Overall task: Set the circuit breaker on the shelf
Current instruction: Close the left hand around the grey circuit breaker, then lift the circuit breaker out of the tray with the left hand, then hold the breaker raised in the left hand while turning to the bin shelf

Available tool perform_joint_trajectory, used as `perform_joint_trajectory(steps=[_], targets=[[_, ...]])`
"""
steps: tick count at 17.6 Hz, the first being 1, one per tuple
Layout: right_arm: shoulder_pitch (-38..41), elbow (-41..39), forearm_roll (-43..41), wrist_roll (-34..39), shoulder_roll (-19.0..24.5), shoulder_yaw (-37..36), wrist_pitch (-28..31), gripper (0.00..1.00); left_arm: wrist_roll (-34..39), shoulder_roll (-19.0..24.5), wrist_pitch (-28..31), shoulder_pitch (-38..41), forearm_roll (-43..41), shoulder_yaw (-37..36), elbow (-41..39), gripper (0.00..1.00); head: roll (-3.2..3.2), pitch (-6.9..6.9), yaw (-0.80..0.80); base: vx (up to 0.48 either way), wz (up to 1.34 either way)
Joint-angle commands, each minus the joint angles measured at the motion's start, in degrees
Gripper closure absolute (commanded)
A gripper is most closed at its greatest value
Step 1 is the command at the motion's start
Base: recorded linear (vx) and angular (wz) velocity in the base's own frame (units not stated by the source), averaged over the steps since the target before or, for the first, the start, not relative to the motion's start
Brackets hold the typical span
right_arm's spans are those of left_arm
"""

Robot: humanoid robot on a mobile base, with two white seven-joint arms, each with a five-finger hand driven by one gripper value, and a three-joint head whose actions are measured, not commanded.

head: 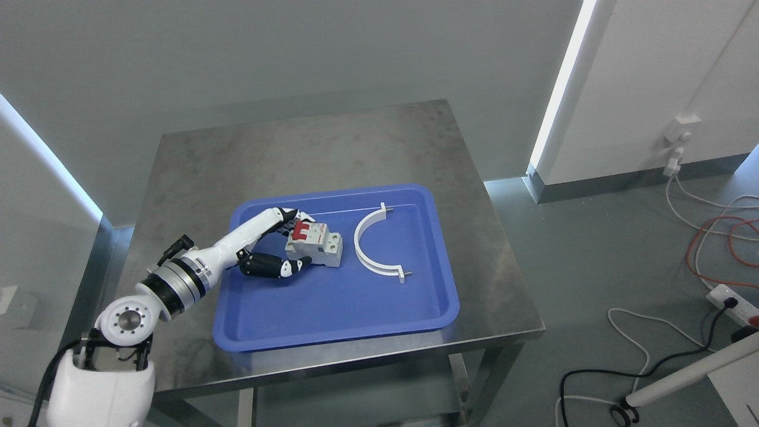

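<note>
A grey circuit breaker (323, 246) with red switches rests in the blue tray (332, 320), left of its middle. My left hand (299, 240) reaches in from the lower left and closes around the breaker's left end. The fingers (278, 217) curl over its far side and the black thumb (276, 267) presses against its near side. The breaker still sits on the tray floor. No shelf appears in the head view.
A white half-ring clamp (370, 249) lies in the tray just right of the breaker. The tray sits on a steel table (308, 148). Cables and a power strip (732, 302) lie on the floor at the right.
</note>
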Motion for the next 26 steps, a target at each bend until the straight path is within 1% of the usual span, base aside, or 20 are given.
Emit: perform_joint_trajectory(steps=[1,3,4,5,7,9,11,14,16,26], targets=[[0.00,0.00,0.01,-0.12,-1.00,1.14,2.05,0.00,2.04,-11.36,-1.81,-4.95,1.82,19.09,0.96,0.91,0.00,0.00,0.00,0.003,-0.02],[0.00,0.00,0.01,-0.20,-1.00,1.14,2.05,0.00,11.05,-11.36,-2.43,-5.05,7.69,22.34,0.87,0.91,0.00,0.00,0.00,0.006,-0.03],[0.00,0.00,0.01,-0.12,-1.00,1.14,2.05,0.00,14.93,-11.36,-3.65,-4.96,10.94,22.70,0.87,0.90,0.00,0.00,0.00,0.009,-0.05],[0.00,0.00,0.01,-0.12,-1.00,1.14,2.05,0.00,19.15,-11.36,-6.45,-4.52,13.24,22.71,0.79,0.89,0.00,0.00,0.00,0.009,-0.05],[0.00,0.00,0.01,-0.20,-1.00,1.14,2.05,0.00,25.23,-11.36,-12.77,-2.86,13.52,22.18,0.78,0.86,0.00,0.00,0.00,0.007,-0.04],[0.00,0.00,0.01,-0.12,-1.00,1.14,2.05,0.00,28.93,-11.36,-16.91,0.91,13.52,21.13,0.44,0.85,0.00,0.00,0.00,0.002,-0.02],[0.00,0.00,0.01,-0.12,-1.00,1.14,2.05,0.00,30.17,-11.36,-20.26,4.17,13.44,20.95,-0.18,0.85,0.00,0.00,0.00,0.000,0.00],[0.00,-0.09,0.01,-0.12,-1.00,1.14,2.05,0.00,32.28,-11.36,-20.54,5.06,13.43,21.83,-0.88,0.85,0.00,0.00,0.00,-0.120,0.12],[0.00,0.00,0.01,-0.20,-1.00,1.14,2.05,0.00,32.29,-11.36,-20.45,5.06,13.43,21.74,-1.32,0.85,0.00,0.00,0.00,-0.212,0.18],[0.00,0.00,0.01,-0.12,-1.00,1.14,2.05,0.00,31.58,-11.36,-20.10,4.89,13.52,20.69,-1.68,0.85,0.00,0.00,0.00,-0.425,-0.13]])
